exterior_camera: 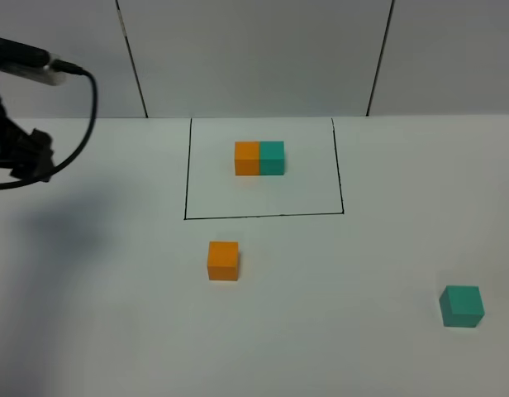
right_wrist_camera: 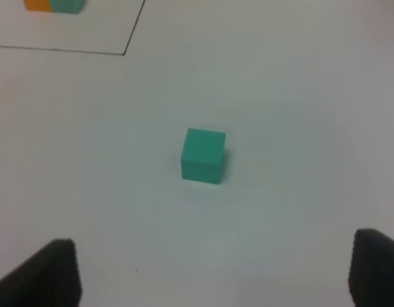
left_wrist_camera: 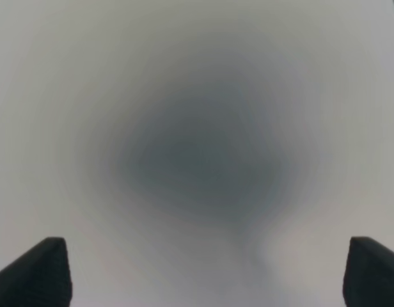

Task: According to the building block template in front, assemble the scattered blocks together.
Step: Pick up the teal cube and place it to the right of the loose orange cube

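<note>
Orange cube (exterior_camera: pixel 223 260) one, teal cube (exterior_camera: pixel 461 306) one, template (exterior_camera: pixel 259 158) one.

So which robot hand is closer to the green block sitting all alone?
Right. The right gripper has the loose teal cube just ahead of its open jaws. The left gripper hangs far off on the opposite side, no block before it.

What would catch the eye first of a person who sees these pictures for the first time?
The bright colours on the white table: an orange and teal bar, the building block template, sits inside a thin black frame toward the far side. Nearer the camera lie two loose cubes far apart, the orange cube just outside the frame's near line and the teal cube alone toward the right edge.
</note>
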{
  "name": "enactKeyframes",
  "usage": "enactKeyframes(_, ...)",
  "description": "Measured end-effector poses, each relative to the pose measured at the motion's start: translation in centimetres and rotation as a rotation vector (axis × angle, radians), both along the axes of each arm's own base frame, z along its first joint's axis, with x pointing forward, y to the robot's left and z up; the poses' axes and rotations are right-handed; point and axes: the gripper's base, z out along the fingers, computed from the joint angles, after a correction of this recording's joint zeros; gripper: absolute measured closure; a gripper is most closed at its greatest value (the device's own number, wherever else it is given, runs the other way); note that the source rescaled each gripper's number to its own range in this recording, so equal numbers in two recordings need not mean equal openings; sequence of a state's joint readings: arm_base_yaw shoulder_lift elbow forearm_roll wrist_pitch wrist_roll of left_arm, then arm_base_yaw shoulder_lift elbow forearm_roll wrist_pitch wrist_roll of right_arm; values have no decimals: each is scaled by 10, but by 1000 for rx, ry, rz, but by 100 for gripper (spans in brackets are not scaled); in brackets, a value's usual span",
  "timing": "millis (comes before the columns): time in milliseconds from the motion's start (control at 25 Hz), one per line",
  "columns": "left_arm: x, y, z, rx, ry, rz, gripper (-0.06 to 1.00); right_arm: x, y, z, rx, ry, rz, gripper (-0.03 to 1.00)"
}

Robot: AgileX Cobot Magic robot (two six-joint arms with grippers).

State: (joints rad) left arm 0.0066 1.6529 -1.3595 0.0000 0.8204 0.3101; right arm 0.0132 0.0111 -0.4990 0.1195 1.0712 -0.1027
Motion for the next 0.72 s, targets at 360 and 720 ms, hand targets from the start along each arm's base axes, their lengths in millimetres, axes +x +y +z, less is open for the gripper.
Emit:
enactKeyframes(360,-104,12,42,-43,-221,125,3,0,0,0,0,0,0,24)
enactKeyframes(720,-211,5,60,-98,-393,205,5,0,0,0,0,0,0,24)
